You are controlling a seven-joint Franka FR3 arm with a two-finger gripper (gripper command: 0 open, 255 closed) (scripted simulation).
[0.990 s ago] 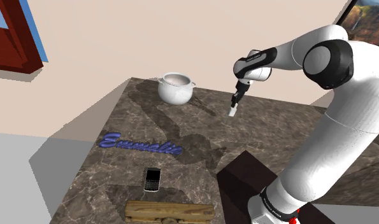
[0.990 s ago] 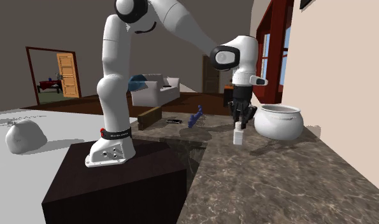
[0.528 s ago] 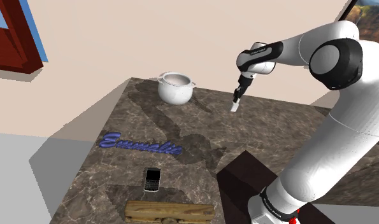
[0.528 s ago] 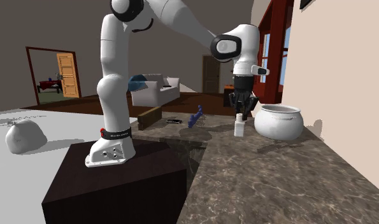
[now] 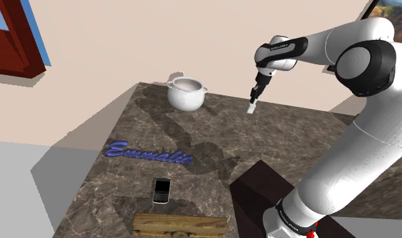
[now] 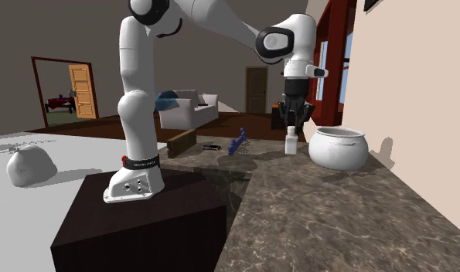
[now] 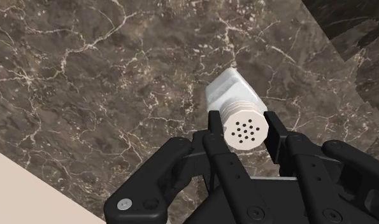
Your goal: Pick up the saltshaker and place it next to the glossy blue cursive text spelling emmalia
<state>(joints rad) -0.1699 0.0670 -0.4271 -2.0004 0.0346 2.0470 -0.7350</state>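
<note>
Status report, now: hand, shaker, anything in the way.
Hand shut on shaker. Shaker held above counter, far from blue text. Pot off to one side, likely not in the path.

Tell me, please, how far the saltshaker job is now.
Done: the grasp; the fingers clasp the white saltshaker. In hand: it seems to hang above the marbled counter, near the white pot. Left: carrying it to the blue cursive text and setting it down beside it.

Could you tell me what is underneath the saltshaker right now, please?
Only brown marbled countertop shows beneath the saltshaker, which the end effector holds lifted. The patch directly behind its body is covered.
</note>
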